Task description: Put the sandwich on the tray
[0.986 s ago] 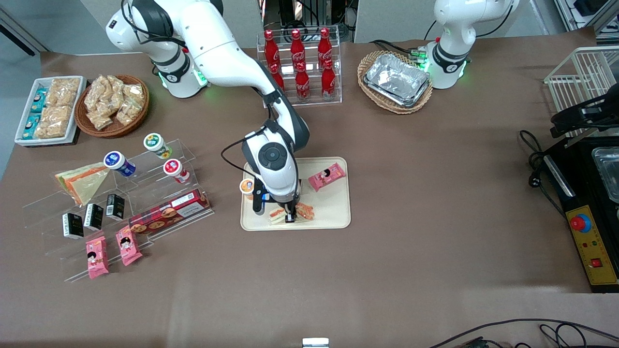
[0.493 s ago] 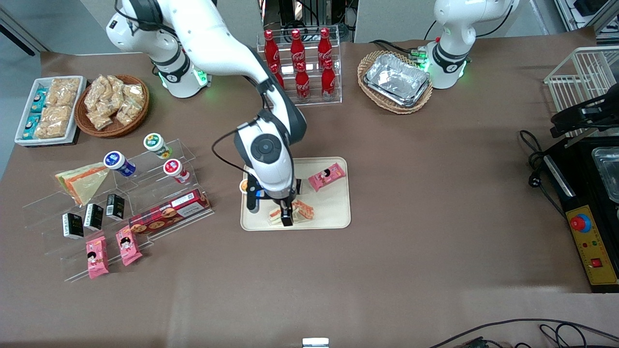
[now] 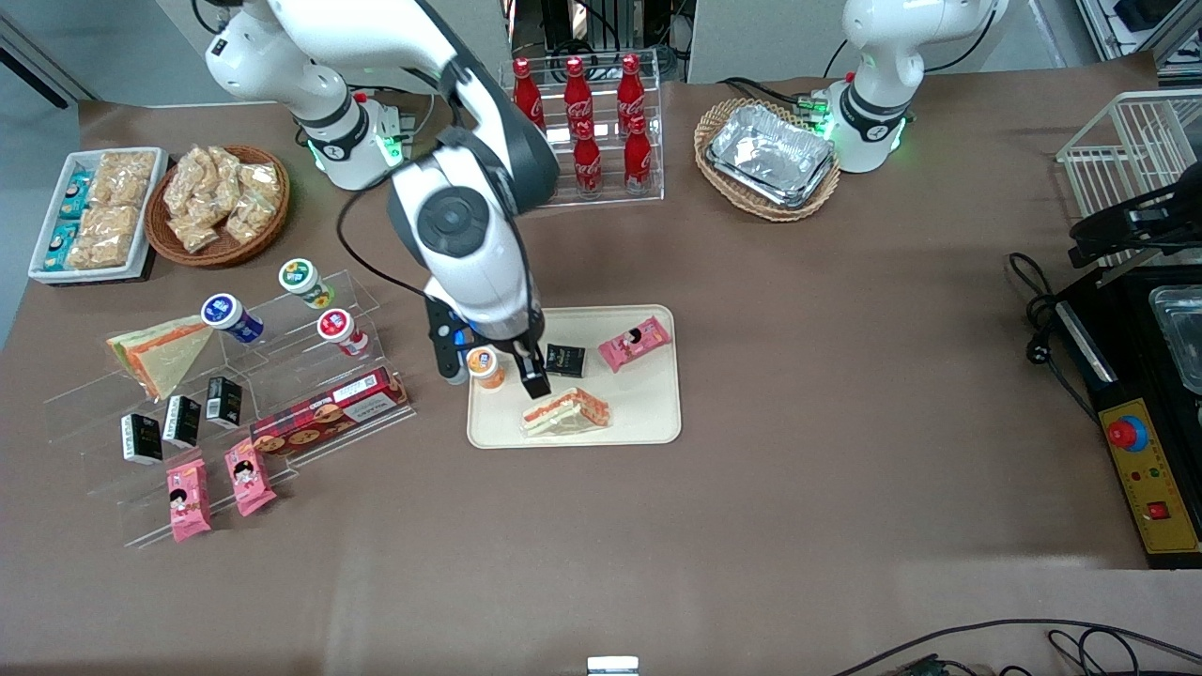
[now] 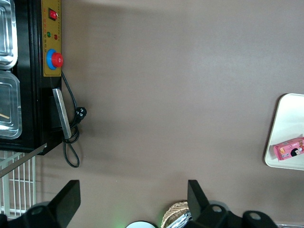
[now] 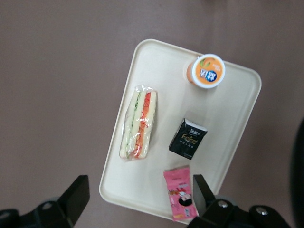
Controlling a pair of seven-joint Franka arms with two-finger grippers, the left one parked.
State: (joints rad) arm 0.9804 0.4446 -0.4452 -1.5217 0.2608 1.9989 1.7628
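The clear-wrapped triangular sandwich wedge [image 3: 565, 413] lies on the cream rectangular plastic tray [image 3: 648, 413], so the empty, open claw [image 3: 526, 371] above it should simply lift straight clear without nudging the tray's other items.

The right arm reaches forward from its base, wrist bent downward; its claw [image 3: 526, 371] hangs empty, fingers spread apart.

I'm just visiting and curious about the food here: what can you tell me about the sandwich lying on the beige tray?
The sandwich is a clear-wrapped wedge of pale bread with red-orange, white and green filling layers. It lies on the cream tray near the rim closest to the front camera, touching nothing but the tray; a black carton sits apart beside it. The end effector hangs above the tray, open, not touching the sandwich.
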